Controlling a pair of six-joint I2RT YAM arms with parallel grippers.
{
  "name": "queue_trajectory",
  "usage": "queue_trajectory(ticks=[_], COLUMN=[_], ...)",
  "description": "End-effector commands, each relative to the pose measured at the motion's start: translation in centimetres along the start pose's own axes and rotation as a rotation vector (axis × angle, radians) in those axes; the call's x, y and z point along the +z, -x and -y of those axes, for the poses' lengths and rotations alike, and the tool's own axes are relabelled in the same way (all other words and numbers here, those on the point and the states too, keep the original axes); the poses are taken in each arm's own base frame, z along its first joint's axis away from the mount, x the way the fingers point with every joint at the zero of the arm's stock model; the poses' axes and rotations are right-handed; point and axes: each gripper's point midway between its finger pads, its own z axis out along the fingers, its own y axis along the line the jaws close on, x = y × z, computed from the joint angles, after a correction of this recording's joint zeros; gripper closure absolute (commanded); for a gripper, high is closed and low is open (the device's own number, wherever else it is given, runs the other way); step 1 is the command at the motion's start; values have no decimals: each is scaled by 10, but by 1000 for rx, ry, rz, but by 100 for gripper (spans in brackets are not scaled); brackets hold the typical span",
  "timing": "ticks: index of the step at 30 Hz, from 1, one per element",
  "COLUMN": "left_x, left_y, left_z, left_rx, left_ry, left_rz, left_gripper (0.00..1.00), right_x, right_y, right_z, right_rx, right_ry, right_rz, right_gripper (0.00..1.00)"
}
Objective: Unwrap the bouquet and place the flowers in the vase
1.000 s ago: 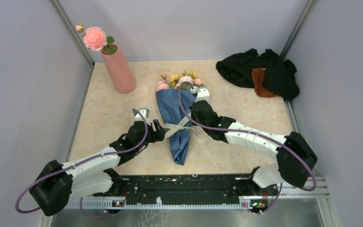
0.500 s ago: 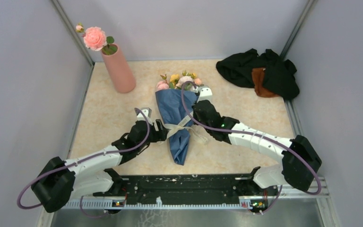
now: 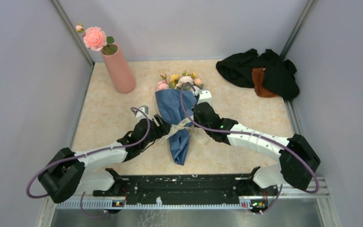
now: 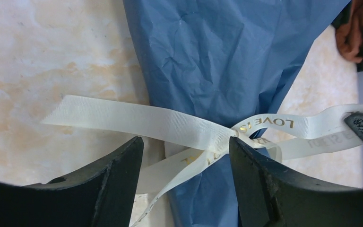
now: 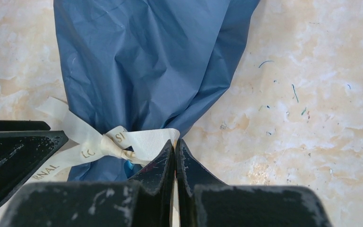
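Top view: fixed high at the near edge, looking down over the whole surface [image 3: 108, 113]. Left and right wrist views: close, facing down from opposite sides. All three share the ribbon [image 3: 182, 126] round the bouquet [image 3: 172, 106].

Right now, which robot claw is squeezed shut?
The right gripper, pinching the cream ribbon; the left gripper stands wide open.

vase [image 3: 119, 68] left of bouquet [image 3: 177, 118], cloth [image 3: 260, 71] right
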Motion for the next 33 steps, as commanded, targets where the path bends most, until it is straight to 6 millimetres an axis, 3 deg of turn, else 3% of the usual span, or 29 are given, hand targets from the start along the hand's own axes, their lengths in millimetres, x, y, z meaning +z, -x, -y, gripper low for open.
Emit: queue_trajectory(ticks=[1, 9, 21, 28, 33], left_x=[0, 2, 2, 3, 6], left_y=[-2, -7, -10, -11, -8], left_z=[17, 12, 4, 1, 5], left_rx=[-209, -219, -223, -235, -223], left_ry=[-75, -55, -55, -65, -74], left_rz=[11, 12, 29, 47, 63], left_gripper=[28, 38, 71, 72, 65], right_x=[-1, -3, -5, -7, -9], right_y=[10, 9, 9, 7, 7], right_z=[1, 4, 5, 8, 9], right_rx=[12, 8, 10, 3, -3], right_ry=[3, -3, -4, -9, -15], right_rz=[36, 42, 40, 38, 37], right_gripper=[100, 100, 100, 100, 100])
